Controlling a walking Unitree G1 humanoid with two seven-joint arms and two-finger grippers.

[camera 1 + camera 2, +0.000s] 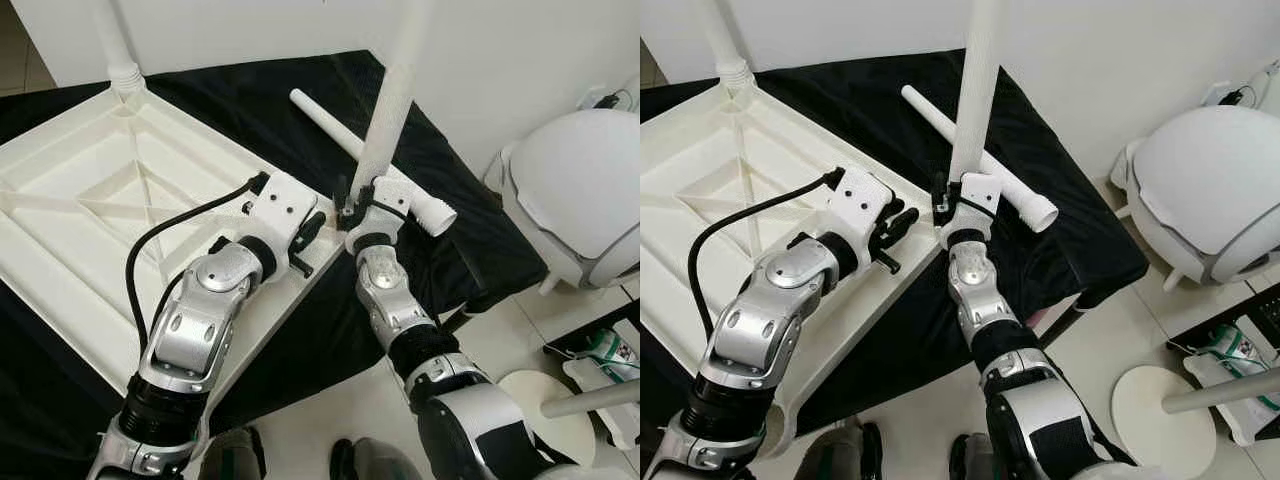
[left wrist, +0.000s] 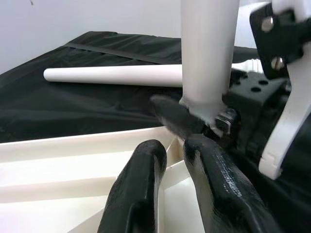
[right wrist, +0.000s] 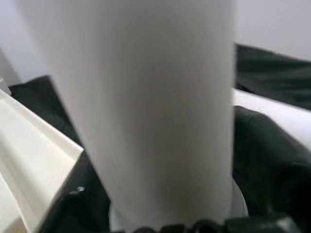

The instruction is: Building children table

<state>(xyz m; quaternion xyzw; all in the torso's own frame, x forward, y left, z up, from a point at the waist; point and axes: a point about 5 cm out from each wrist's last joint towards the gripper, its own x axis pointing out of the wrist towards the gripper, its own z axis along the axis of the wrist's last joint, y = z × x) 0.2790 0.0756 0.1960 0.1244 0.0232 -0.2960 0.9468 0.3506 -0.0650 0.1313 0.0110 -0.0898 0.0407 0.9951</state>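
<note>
1. Presently, one white tabletop (image 1: 70, 230), upside down with its ribbed underside showing, lies on the left of a surface covered in black cloth (image 1: 250, 90).
2. Three white table legs: one upright leg (image 1: 385, 125) at the tabletop's near-right corner, clamped near its base by the right gripper (image 1: 352, 212); one loose leg (image 1: 330, 128) lying on the cloth just beyond; one fitted leg (image 1: 118, 50) standing at the far-left corner.
3. Left gripper (image 1: 318, 228): over the near-right corner of the tabletop, just left of the upright leg; fingers (image 2: 138, 189) nearly together, holding nothing.
4. Room: white wall behind; pale tiled floor (image 1: 320, 420) at near right; one round white appliance (image 1: 580, 190) at far right.
</note>
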